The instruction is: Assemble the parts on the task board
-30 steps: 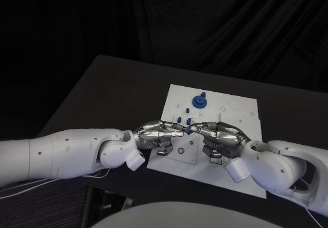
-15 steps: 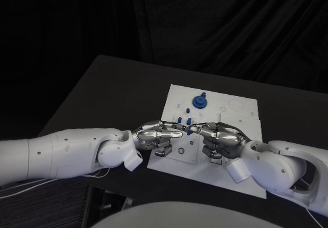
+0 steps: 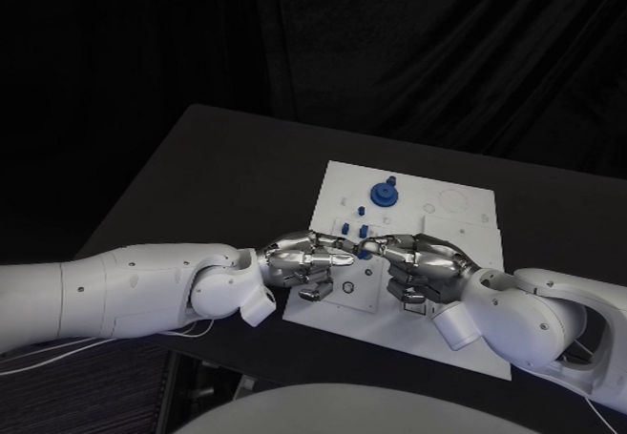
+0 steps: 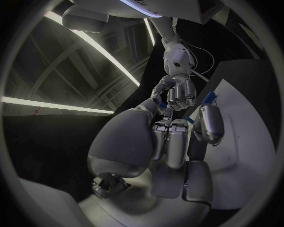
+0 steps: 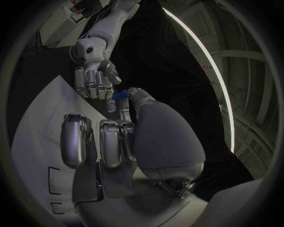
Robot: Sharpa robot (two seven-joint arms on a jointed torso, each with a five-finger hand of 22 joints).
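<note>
Centrally — task board (image 3: 435, 279): white plate at the middle of the head view, lying flat on the black table (image 3: 191, 175).
Held part: a small blue piece (image 5: 120, 95) sits at the right hand's fingertips, between the two hands, above the board's left-centre.
Other parts: a blue round piece with a peg (image 3: 385, 193) stands near the board's upper edge; small blue pegs (image 3: 352, 224) stand just above the hands.
Right hand (image 3: 415, 262): thumb and a finger pinch the blue piece; other fingers curled in.
Left hand (image 3: 304, 259): fingers curled together, tips meeting the right hand's; whether it also grips the piece, I cannot tell.
</note>
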